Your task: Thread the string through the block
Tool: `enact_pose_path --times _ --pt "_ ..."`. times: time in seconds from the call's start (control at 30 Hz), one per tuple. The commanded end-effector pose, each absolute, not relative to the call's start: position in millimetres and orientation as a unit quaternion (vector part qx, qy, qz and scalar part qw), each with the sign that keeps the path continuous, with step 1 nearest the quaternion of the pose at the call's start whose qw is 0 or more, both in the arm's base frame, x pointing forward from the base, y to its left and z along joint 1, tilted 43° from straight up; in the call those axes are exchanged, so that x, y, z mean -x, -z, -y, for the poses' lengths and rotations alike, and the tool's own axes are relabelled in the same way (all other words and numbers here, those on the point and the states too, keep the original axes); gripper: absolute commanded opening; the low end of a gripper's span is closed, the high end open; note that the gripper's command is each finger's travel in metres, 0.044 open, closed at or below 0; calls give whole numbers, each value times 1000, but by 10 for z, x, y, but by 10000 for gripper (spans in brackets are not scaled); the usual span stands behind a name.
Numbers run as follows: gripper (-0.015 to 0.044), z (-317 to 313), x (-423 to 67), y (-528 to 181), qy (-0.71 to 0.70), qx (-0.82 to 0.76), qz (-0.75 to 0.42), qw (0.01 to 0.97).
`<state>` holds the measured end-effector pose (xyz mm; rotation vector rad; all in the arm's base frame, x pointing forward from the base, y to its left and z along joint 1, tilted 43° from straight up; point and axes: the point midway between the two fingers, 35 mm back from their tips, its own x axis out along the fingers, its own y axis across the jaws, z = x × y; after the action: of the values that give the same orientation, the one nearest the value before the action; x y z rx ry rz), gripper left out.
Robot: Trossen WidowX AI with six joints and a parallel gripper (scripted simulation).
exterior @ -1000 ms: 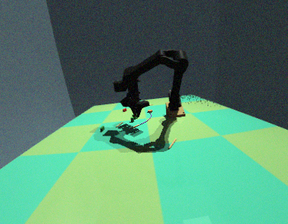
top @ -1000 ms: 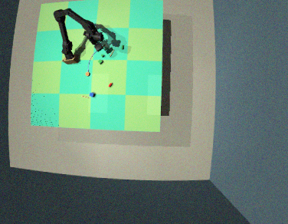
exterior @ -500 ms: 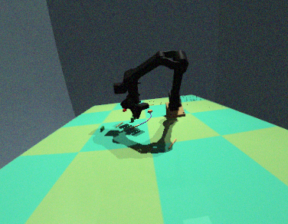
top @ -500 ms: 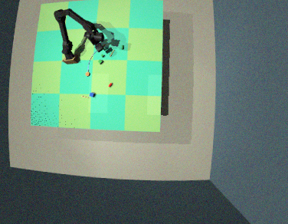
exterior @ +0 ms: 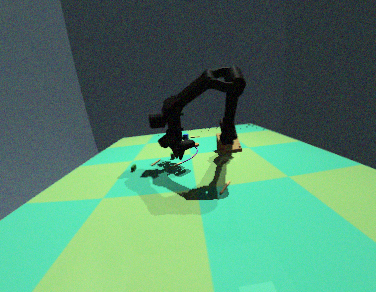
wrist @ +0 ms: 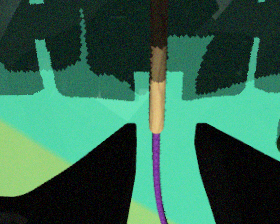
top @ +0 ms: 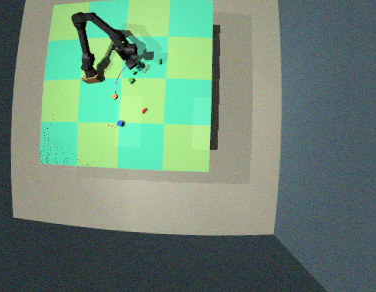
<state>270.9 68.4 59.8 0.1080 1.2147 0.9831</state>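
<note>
The wrist view shows the pale wooden stick [wrist: 157,105] on the purple string [wrist: 157,160]. The stick's far part lies in dark shadow. My gripper [top: 137,67] [exterior: 177,157] [wrist: 165,132] is partly open and empty, low over the table. The stick's string end shows just ahead of the gap between the fingertips, and the string runs back through that gap. The string curves to the round orange button [top: 114,96] [exterior: 196,145]. A small green block [top: 132,80] lies near the gripper and a blue block [top: 120,123] farther off; I cannot tell which block has the hole.
A loose stick [top: 147,69] [exterior: 155,162] lies beside the gripper, with a green object [top: 160,61] [exterior: 133,168] beyond it. Another stick [exterior: 224,188] lies near the arm's shadow. A red object [top: 144,110] and a thin stick [top: 111,126] lie farther off.
</note>
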Motion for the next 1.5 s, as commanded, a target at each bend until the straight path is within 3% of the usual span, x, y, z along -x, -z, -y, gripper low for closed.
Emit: enact_pose_path --times 0.0,0.57,0.73,1.47 --pt "124 -734 -2689 -543 -443 -52 -549 707" --pt "124 -854 -2674 -427 -444 -53 -548 707" --pt "0 -846 -2686 -438 -444 -50 -547 708" --pt "0 -725 -2700 -555 -443 -49 -548 708"
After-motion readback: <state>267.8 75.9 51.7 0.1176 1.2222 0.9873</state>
